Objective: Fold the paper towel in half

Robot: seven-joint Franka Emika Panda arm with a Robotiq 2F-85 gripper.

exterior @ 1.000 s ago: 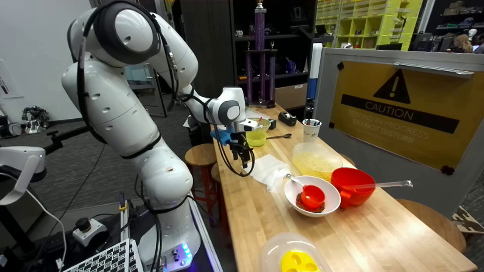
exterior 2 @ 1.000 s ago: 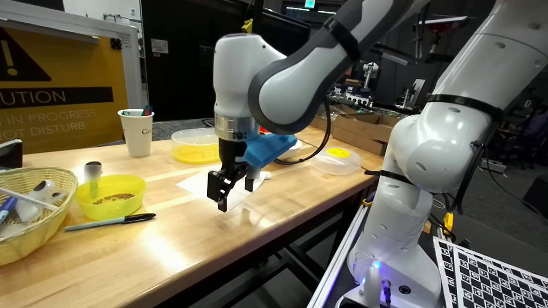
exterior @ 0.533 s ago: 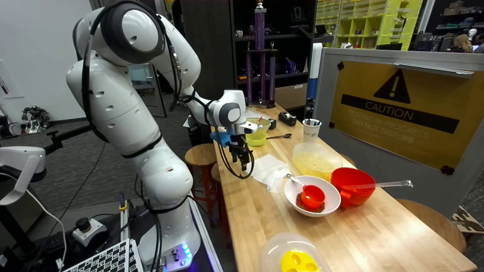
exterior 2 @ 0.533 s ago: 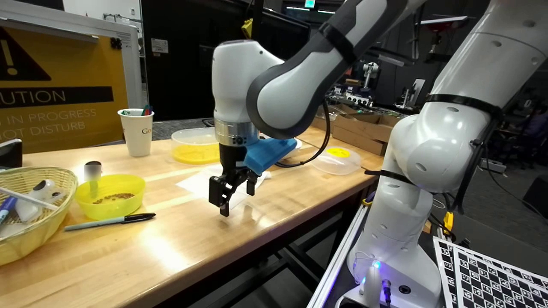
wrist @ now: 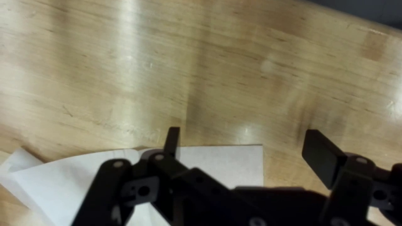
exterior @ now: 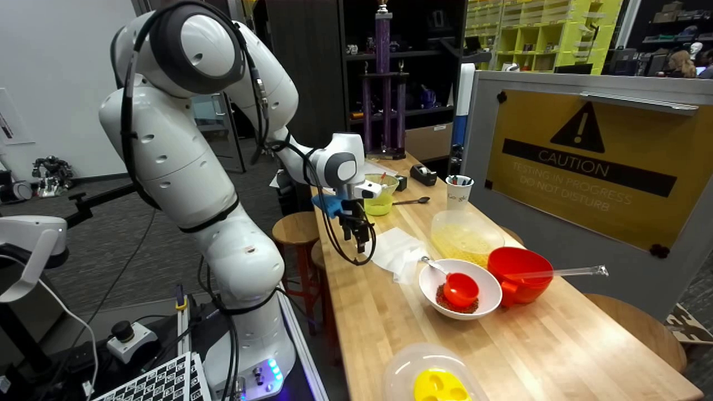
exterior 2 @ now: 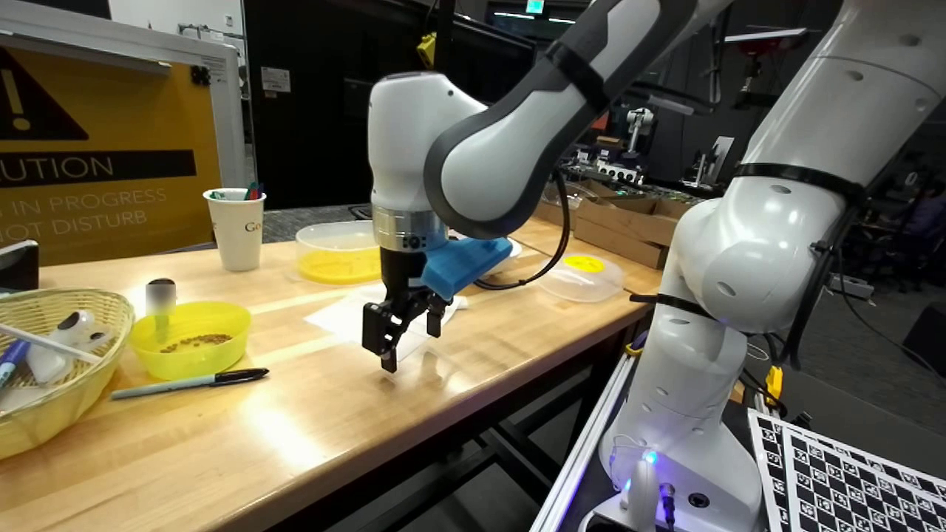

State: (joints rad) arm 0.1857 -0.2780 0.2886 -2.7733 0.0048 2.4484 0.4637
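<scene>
The black two-fingered gripper (wrist: 245, 144) is hovering, jaws spread wide and empty, near a corner of the thin, white, slightly rumpled paper towel (wrist: 223, 163) lying on the pale wooden table (exterior: 384, 334) — presumably for an edge pinch (flat paper is offering little else).

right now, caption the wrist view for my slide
Open jaws above a wooden table, partly hiding a white paper towel.
</scene>
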